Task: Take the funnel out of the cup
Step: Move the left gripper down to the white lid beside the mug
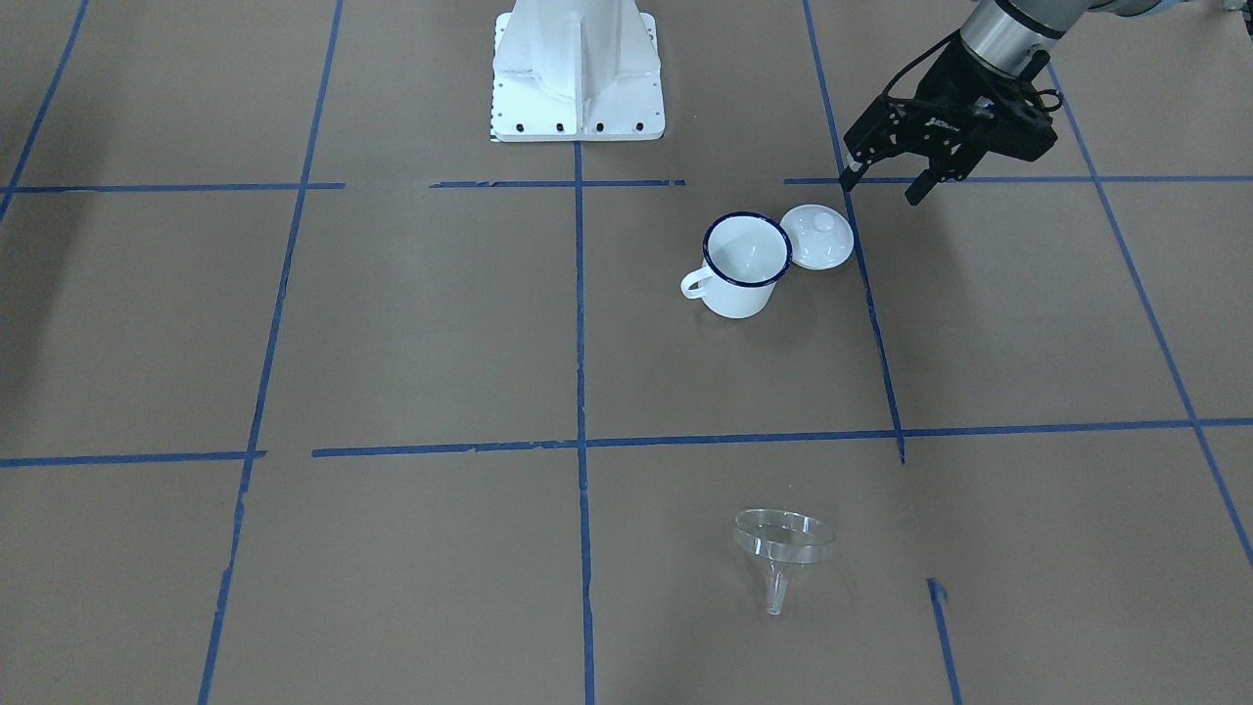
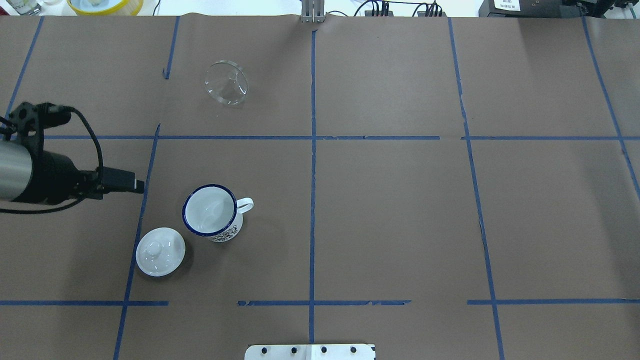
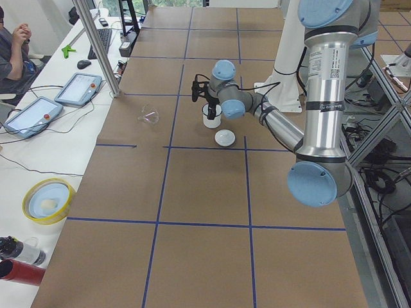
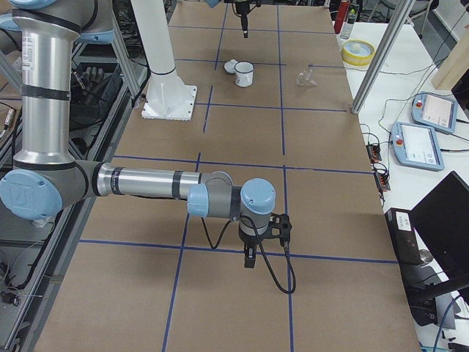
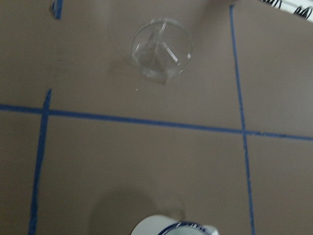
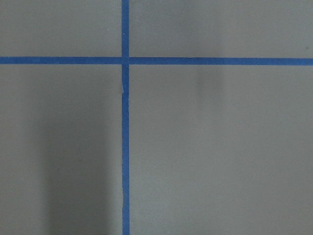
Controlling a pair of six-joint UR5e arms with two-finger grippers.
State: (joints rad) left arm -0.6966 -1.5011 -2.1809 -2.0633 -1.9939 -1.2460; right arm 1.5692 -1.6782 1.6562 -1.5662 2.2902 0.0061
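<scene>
Left end effector (image 1: 883, 186) hung empty, jaws wide, near the white knobbed lid (image 1: 818, 236) and blue-rimmed white enamel cup (image 1: 744, 269). The clear transparent funnel (image 1: 783, 539) lay well apart from it on the brown bench (image 1: 392, 343). Removal looked done; only retreat seemed left.

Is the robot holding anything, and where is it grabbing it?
The left tool is open and empty. The funnel lies alone on the table, apart from the cup. The right tool's state cannot be told.

Right claw (image 4: 250, 258) hangs low over the near bench (image 4: 330, 220). Far off, the cup (image 4: 244, 73) stands upright, funnel (image 4: 305, 78) lying well apart.
</scene>
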